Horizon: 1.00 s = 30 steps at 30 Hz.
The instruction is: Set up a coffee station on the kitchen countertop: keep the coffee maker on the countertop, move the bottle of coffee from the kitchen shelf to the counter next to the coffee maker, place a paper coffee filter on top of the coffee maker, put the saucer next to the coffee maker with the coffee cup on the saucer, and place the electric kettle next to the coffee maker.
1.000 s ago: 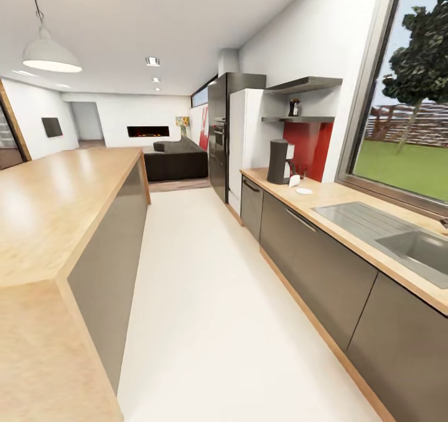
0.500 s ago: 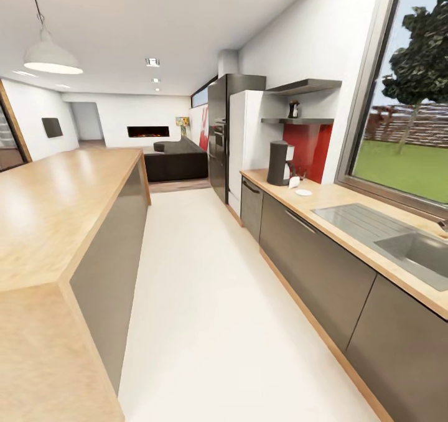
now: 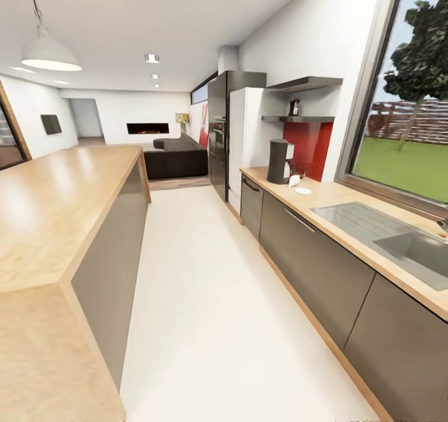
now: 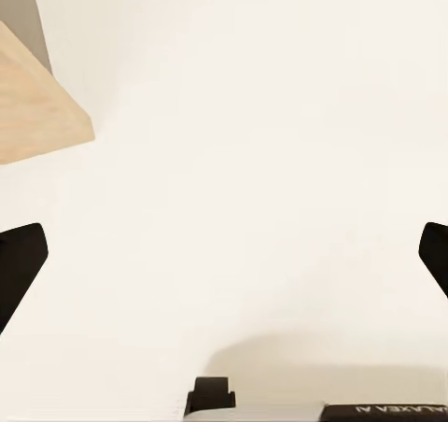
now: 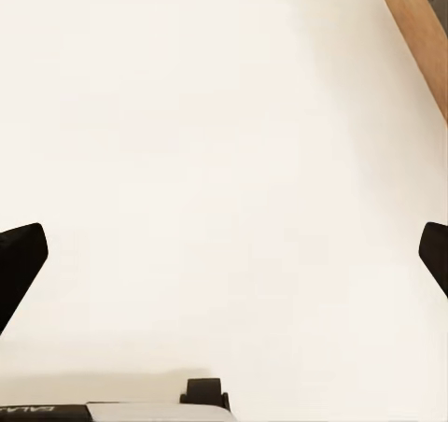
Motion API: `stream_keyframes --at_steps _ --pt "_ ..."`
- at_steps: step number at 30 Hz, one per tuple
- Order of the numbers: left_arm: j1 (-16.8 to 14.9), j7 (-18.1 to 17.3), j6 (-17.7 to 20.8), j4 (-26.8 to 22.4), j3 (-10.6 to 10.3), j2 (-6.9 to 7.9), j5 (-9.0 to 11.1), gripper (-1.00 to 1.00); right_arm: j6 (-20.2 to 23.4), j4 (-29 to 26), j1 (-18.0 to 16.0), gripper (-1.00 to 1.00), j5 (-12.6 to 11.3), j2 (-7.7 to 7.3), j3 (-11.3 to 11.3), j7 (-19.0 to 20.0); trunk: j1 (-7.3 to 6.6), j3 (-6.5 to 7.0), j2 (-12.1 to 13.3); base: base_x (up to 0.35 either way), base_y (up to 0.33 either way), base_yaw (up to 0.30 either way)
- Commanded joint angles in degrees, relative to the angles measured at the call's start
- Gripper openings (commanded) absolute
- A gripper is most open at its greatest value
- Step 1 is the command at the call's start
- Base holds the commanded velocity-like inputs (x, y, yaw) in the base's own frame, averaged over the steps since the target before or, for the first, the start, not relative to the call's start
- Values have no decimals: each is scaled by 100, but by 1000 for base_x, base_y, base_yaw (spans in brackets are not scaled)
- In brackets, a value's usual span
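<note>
Far down the kitchen countertop (image 3: 339, 199) stands the tall dark grey coffee maker (image 3: 279, 160). Beside it lie the white paper coffee filter (image 3: 294, 181) and the flat white saucer (image 3: 303, 191). A small dark shape against the red backsplash looks like the electric kettle (image 3: 302, 172). The bottle of coffee (image 3: 294, 107) stands on the thin black kitchen shelf (image 3: 298, 119). I cannot make out the coffee cup at this distance. My left gripper (image 4: 224, 263) and my right gripper (image 5: 224, 263) hang open over the white floor, holding nothing.
The big wooden island (image 3: 56, 204) runs along the left, and its corner (image 4: 37, 114) appears in the left wrist view. A white floor aisle (image 3: 205, 297) leads ahead between the island and the cabinets. A steel sink (image 3: 414, 248) is set into the counter. Beyond stand a fridge (image 3: 246, 142) and a sofa (image 3: 177, 157).
The whole head view has shifted slightly, so the camera has moved a little. Nothing on the counter or shelf has moved.
</note>
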Motion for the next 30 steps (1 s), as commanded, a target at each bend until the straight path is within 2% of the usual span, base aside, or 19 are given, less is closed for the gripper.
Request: stream_keyframes --at_steps 1,7,30 --pt "-5 -8 -19 5 3 0 5 100 -18 3 -4 100 -2 1 -4 -2 -21 0 34 0 0 0" --pt "-5 -8 -19 5 3 0 5 100 -18 9 -4 100 1 1 -4 -5 -153 67 275 0 0 0" --pt "-5 -8 -19 5 3 0 5 100 -26 30 -4 100 6 1 -4 -10 -658 476 1197 0 0 0"
